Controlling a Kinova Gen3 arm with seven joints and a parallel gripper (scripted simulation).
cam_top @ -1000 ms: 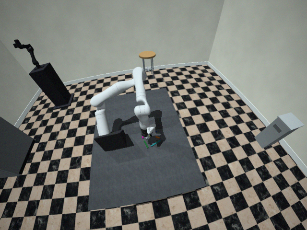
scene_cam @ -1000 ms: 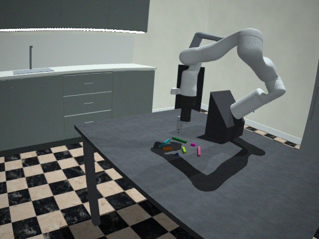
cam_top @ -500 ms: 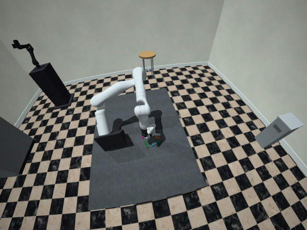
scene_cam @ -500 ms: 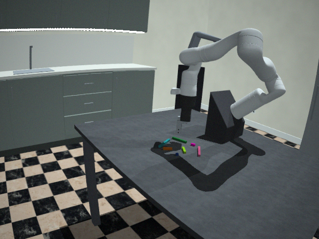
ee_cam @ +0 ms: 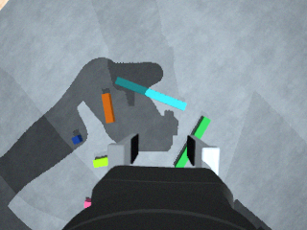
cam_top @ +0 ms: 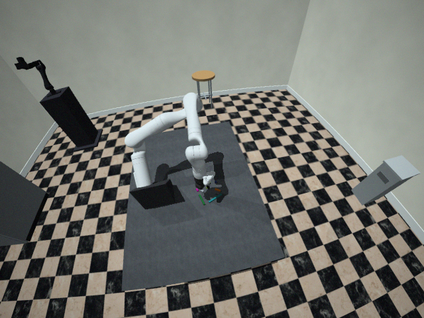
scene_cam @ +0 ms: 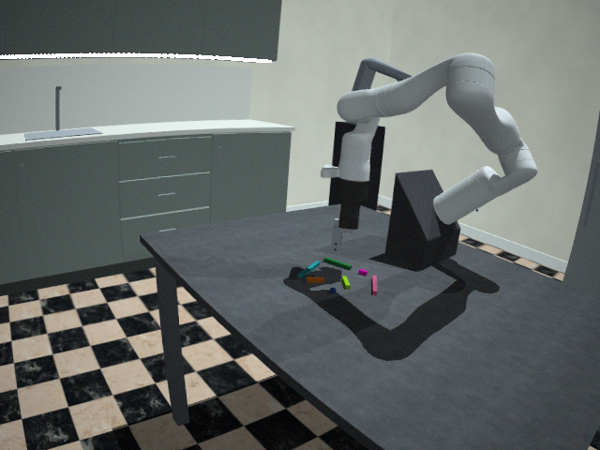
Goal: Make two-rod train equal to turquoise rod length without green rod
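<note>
Green rod beside turquoise rod, apart; wooden-topped stool beyond table.

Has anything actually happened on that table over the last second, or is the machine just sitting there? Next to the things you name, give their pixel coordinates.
Nothing visibly changed: the gripper (scene_cam: 341,249) (ee_cam: 162,145) hangs open above the table (scene_cam: 232,271) as before, with nothing taken hold of or let go. The rods, such as the turquoise rod (scene_cam: 308,269) (ee_cam: 165,99) and the orange rod (scene_cam: 315,279) (ee_cam: 107,108), lie where they lay.
</note>
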